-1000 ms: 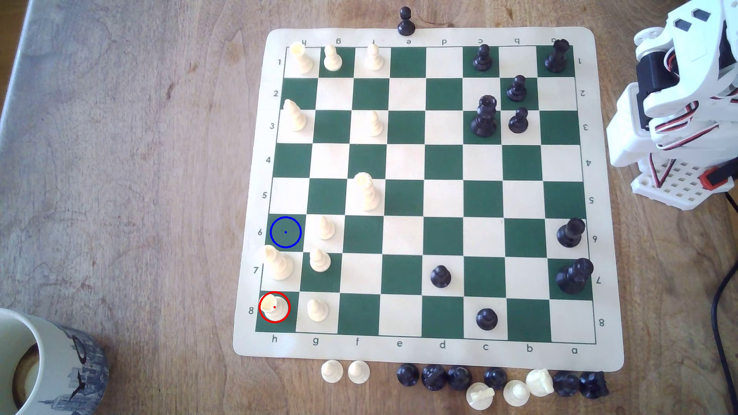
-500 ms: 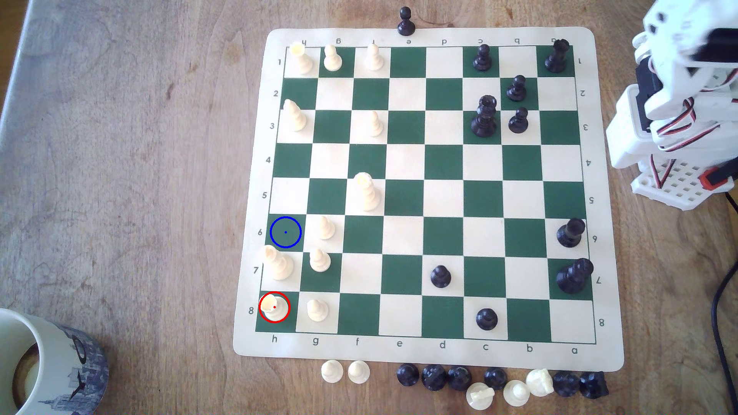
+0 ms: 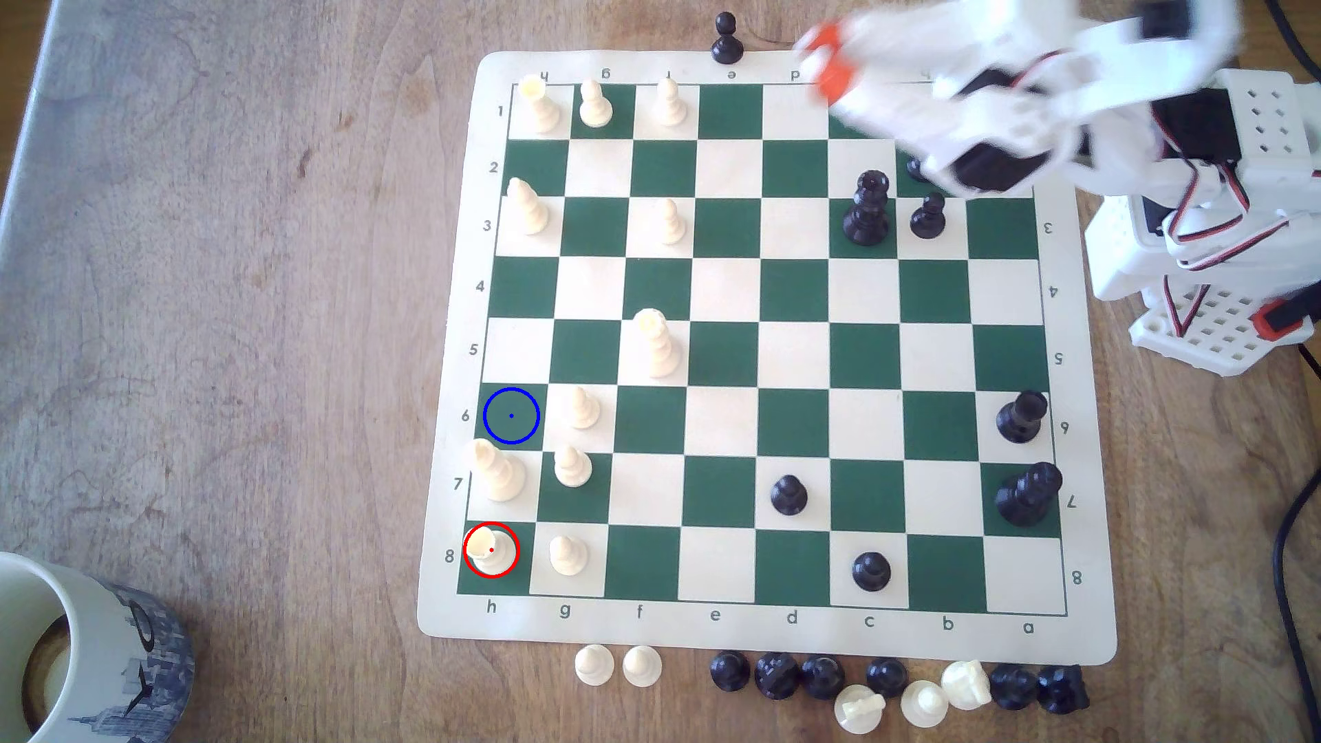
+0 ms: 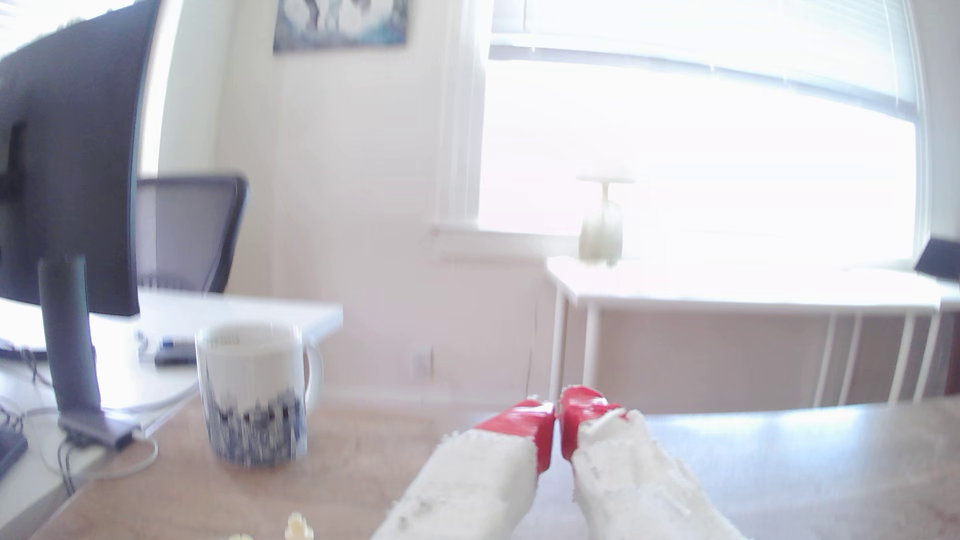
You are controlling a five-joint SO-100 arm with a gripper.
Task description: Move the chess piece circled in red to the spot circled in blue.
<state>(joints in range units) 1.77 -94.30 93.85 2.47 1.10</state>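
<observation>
In the exterior view the pincer [image 3: 822, 61] hangs blurred over the chessboard's [image 3: 772, 636] top edge; the red-ringed rook [image 3: 491, 550] stands diagonally opposite, at the board's lower-left corner, two squares below the blue-ringed square [image 3: 511, 416]. In the wrist view, red fingertips [image 4: 524, 420] sit nearly closed, holding nothing.

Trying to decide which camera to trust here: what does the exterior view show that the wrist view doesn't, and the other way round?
Exterior view: the whole chessboard, the red-circled cream rook on its green corner square, the blue-circled spot bare, and captured pieces along the board's near edge. Wrist view: the room beyond, with a monitor, chair, window and white table, and the red fingertips nearly touching. Both share the gripper, blurred in the exterior view, the mug and the wooden table.
</observation>
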